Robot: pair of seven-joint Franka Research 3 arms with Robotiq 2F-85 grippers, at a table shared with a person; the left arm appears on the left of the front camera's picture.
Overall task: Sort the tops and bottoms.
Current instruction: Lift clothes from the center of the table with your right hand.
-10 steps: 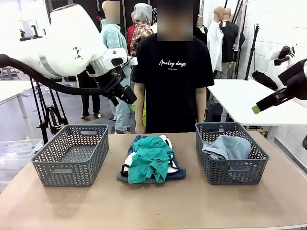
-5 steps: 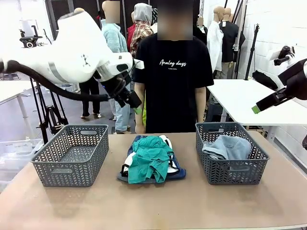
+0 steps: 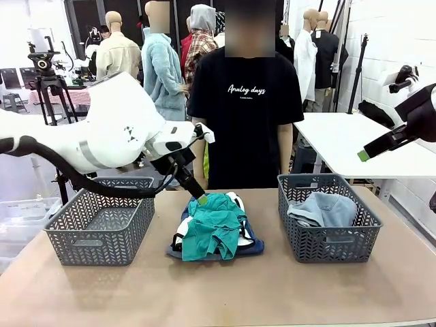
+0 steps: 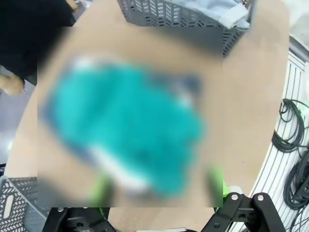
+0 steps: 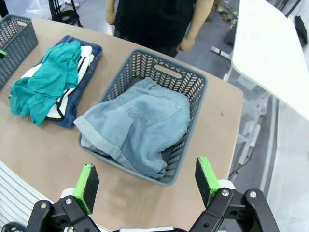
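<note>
The teal-green top [image 3: 212,228] lies crumpled on top of a pile in the middle of the table. Under it are white shorts with black trim [image 3: 182,227] and mid-blue denim shorts [image 3: 253,246]. My left gripper [image 3: 199,196] hangs open just above the pile's far edge. In its blurred wrist view the teal top [image 4: 130,125] spreads ahead of the left gripper [image 4: 158,188]. Faded grey-blue denim [image 3: 323,208] fills the right basket [image 3: 300,248]. My right gripper [image 3: 368,152] is raised at the far right, open and holding nothing. In its wrist view that denim lies ahead of the right gripper [image 5: 147,181].
An empty grey basket [image 3: 102,218] stands at the table's left. A person in a black T-shirt [image 3: 245,102] stands at the far edge behind the pile, arms down. A white table [image 3: 354,143] lies beyond the right basket. Bare tabletop runs along the front.
My left arm has swung down from waist height beside the person's arm to just above the pile's far edge. The right arm and the clothes have not moved.
</note>
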